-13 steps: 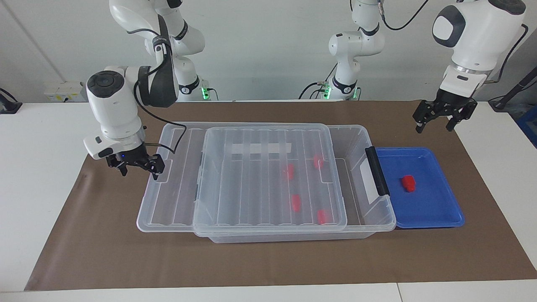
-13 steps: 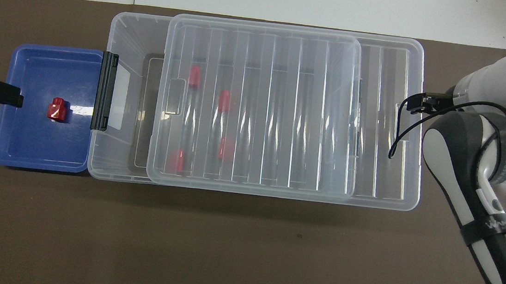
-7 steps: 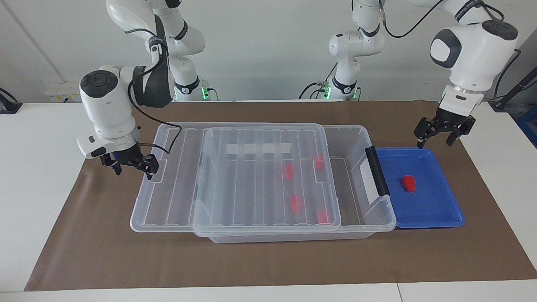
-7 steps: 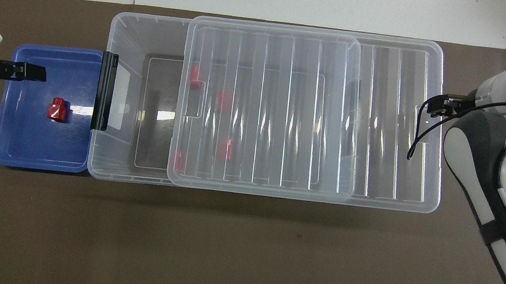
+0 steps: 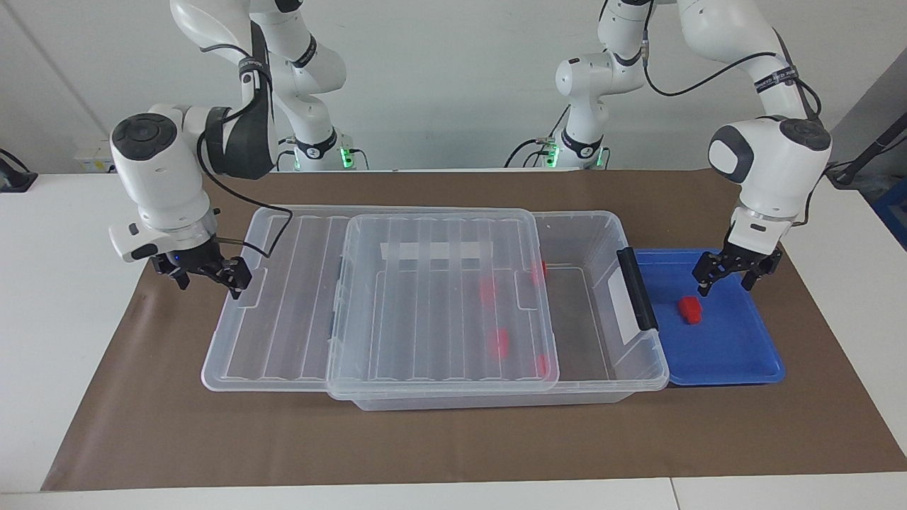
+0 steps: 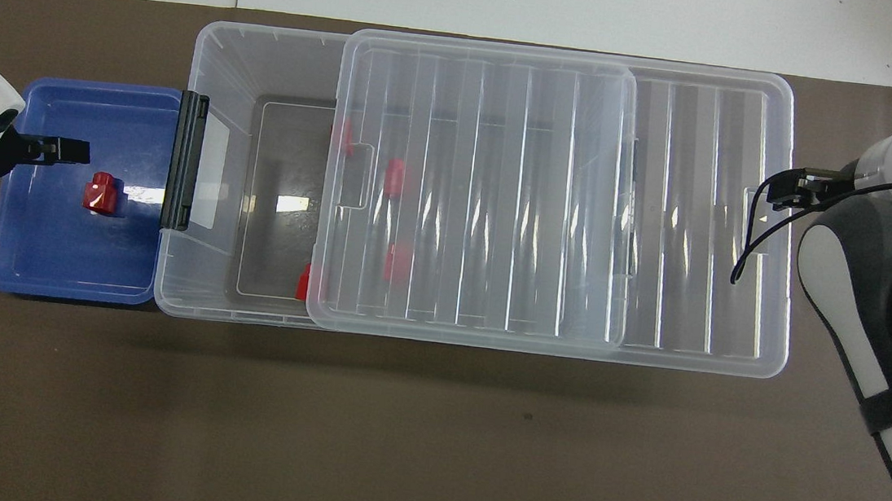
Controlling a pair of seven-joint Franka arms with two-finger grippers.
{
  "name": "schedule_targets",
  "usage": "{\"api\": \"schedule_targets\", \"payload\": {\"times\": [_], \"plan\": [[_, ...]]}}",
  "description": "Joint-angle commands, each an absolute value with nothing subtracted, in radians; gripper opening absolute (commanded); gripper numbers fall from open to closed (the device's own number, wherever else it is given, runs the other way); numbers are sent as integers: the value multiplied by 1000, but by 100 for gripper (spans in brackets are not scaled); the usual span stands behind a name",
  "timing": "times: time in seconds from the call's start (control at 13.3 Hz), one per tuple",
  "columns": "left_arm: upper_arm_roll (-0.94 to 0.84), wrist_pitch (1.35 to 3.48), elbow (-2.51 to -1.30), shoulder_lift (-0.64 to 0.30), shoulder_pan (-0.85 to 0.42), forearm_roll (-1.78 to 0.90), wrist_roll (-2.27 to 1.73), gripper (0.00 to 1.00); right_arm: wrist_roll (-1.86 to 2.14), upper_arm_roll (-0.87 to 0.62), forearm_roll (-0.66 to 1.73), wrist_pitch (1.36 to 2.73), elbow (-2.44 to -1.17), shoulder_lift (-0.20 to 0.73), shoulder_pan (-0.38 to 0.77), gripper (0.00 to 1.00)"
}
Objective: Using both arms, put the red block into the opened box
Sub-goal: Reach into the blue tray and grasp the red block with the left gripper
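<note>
A red block [image 5: 690, 309] [image 6: 100, 193] lies in the blue tray [image 5: 737, 354] [image 6: 44, 261] at the left arm's end of the table. My left gripper [image 5: 724, 282] [image 6: 67, 151] hangs open just above the tray, beside the block and not touching it. The clear box [image 5: 641, 368] [image 6: 228, 49] stands beside the tray. Its ribbed lid [image 5: 297, 297] [image 6: 702, 226] is slid partway off toward the right arm's end, leaving the latch end uncovered. My right gripper [image 5: 209, 275] [image 6: 791, 191] is open at the lid's end, one finger against the lid's end notch.
Several more red blocks [image 5: 501, 341] [image 6: 394, 178] lie in the box, mostly under the lid. A black latch [image 5: 636, 287] [image 6: 185, 160] sits on the box's end by the tray. Brown paper [image 5: 453, 439] covers the table.
The lid has slid toward the right arm's end together with my right gripper, uncovering more of the box. My left gripper has come down over the tray, close to the red block.
</note>
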State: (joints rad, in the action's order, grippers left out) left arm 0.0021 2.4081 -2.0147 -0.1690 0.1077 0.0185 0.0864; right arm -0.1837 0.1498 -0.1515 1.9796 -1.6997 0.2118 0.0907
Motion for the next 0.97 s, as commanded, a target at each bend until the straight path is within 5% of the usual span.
{"api": "schedule_targets", "payload": {"times": [0.0,0.67,0.75,0.9], "plan": [[-2,2508,-2043,-248,133,25,106,100,-160,144,-186,1959,-1709,190,69,100],[-2,2534,-2081,-290,124,26,94,100,-149,140,-201,1956,-1707,178,66,100],[-2,2534,-2089,-288,120,26,92,93,-150,137,-190,1957,-1706,176,66,100],[-2,2526,-2111,-282,123,25,95,61,-150,130,-170,1962,-1704,176,71,100]]}}
